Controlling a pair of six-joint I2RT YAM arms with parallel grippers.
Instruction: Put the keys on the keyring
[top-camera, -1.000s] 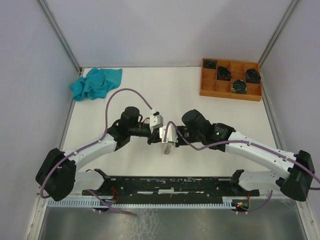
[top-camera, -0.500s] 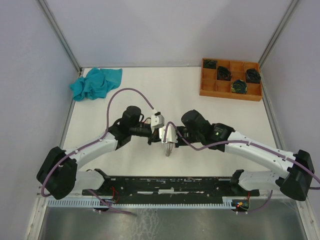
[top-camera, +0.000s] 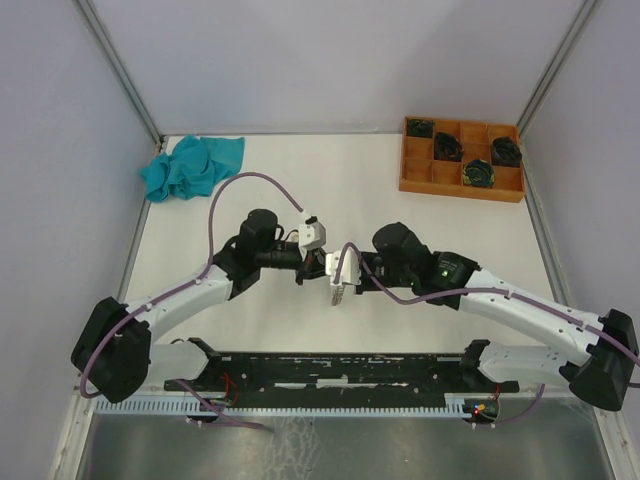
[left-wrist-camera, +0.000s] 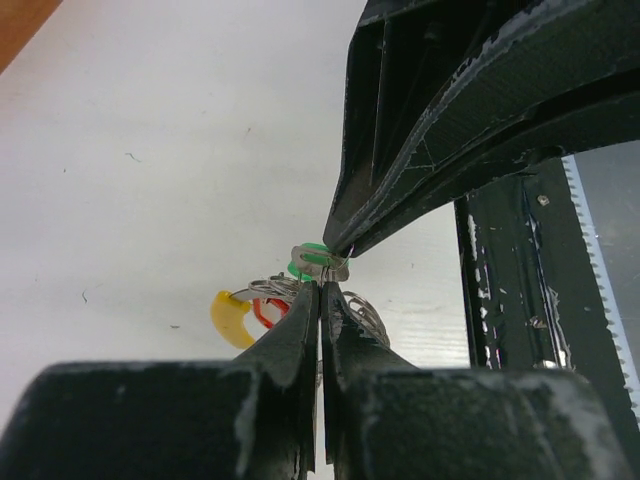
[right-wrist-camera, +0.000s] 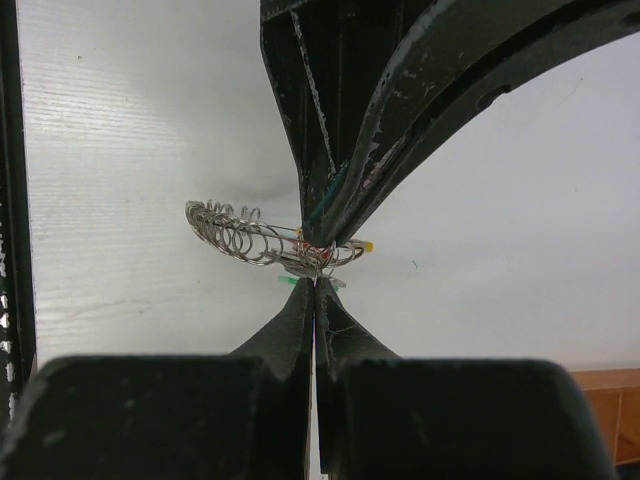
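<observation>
Left claw (left-wrist-camera: 321, 292) has snapped shut since a second ago and now pinches the keyring (right-wrist-camera: 235, 236). Right claw (right-wrist-camera: 315, 288) is pressed together on the green-tag key (left-wrist-camera: 318, 262), tip to tip with the left. All of it sits mid-table (top-camera: 330, 180), near side. Yellow tag (left-wrist-camera: 230, 318) and red tag (left-wrist-camera: 266, 312) are just beside the ring.
</observation>
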